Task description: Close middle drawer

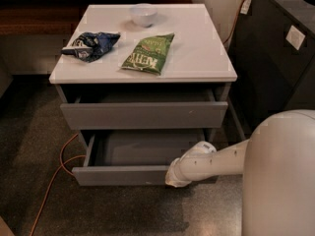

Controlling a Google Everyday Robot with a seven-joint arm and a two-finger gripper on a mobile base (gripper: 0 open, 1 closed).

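One relation is governing the coming move: the middle drawer (120, 176) is lying directly beyond the claw (172, 177), toward the back edge of the counter (197, 58), and the claw is standing on the outer side of its front panel. The drawer is projecting well out past the front edge of the counter, with its shallow grey box exposed. Its front panel is running parallel to that front edge, left to right, so its travel is running square to it, front to back.

The claw is sitting at the right end of the panel, below the counter's front edge and nearer the front right corner than the front left. It is at or very near the panel face; you cannot tell whether it is touching. You also cannot tell how far the claw is open, or whether it is gripping anything.

Because contact is falling off-centre to the right, you are likely needing a straight push toward the back edge, while watching for the drawer skewing on its runners. The upper drawer (142, 114) is also sitting slightly proud of the front edge; it is not the target.
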